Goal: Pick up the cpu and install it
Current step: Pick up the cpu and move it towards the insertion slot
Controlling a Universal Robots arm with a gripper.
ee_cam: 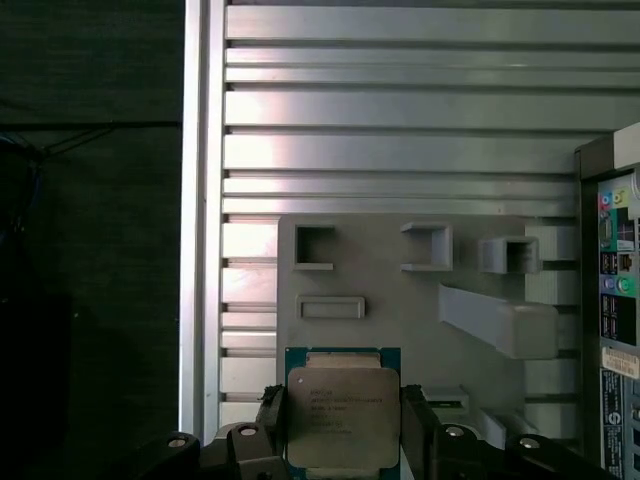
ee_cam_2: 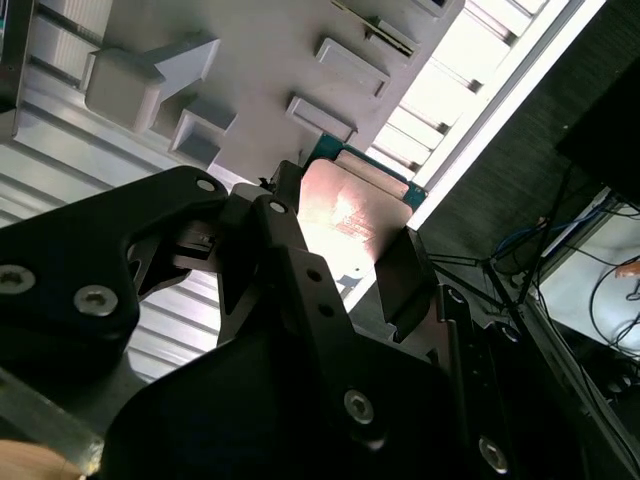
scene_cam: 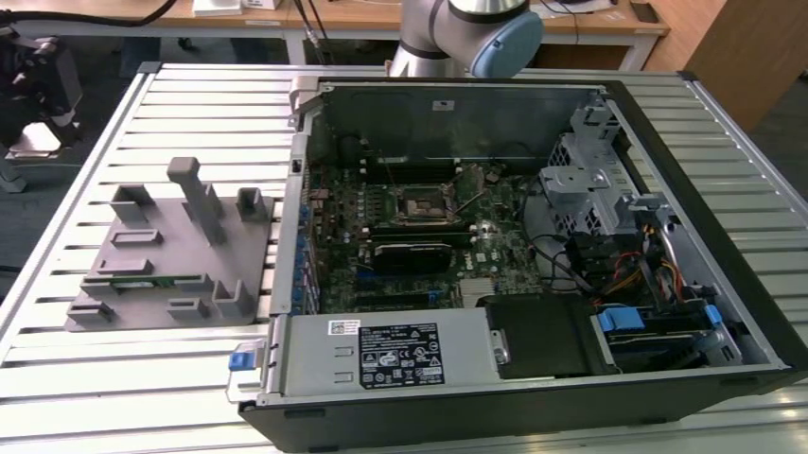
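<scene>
The cpu (ee_cam: 343, 415), a small square chip with a silvery metal top and a thin green edge, sits between the two black fingers of my gripper (ee_cam: 343, 432), which is shut on its opposite sides. The second wrist view shows the same grip from the side: the cpu (ee_cam_2: 352, 212) is held in my gripper (ee_cam_2: 345, 250), lifted above the grey part holder (ee_cam_2: 250, 50). That grey part holder (ee_cam: 400, 300) lies below the chip on the slatted metal table (ee_cam: 400, 150). The black square socket (scene_cam: 423, 203) lies in the middle of the motherboard inside the open computer case (scene_cam: 707, 189).
The grey part holder (scene_cam: 165, 274) stands at the exterior view's left of the case, with several upright posts and a narrow green memory stick (scene_cam: 139, 281) in a slot. The arm's base (scene_cam: 467, 33) rises behind the case. Drive cages and cables (scene_cam: 606, 218) crowd the case's right side.
</scene>
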